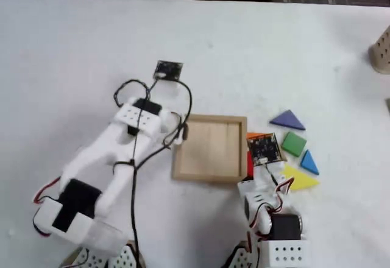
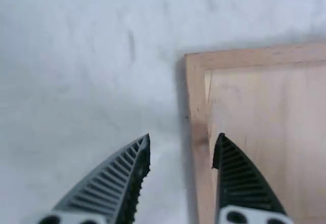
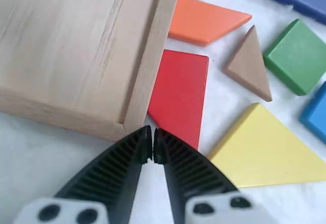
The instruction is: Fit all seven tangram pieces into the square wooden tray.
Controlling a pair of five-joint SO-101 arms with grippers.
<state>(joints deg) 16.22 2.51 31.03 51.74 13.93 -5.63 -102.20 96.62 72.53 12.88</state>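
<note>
currently my left jaws stand wide, astride one rim of the wooden tray (image 2: 196, 107) near a corner, one tip inside and one outside, likely to steady it. my right jaws are closed on nothing, tips just beside the red piece (image 3: 178, 94), probably to nudge it. the tray holds nothing; the pieces lie on the desk (image 1: 91, 49) alongside.

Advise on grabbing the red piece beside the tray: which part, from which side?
Come straight down with the right hand, now shut at the near end of the red piece. It lies flat with one long edge right along the tray wall, so pinching across its width looks blocked. Probably grip across the two short ends, or nudge it off the wall first.
</note>
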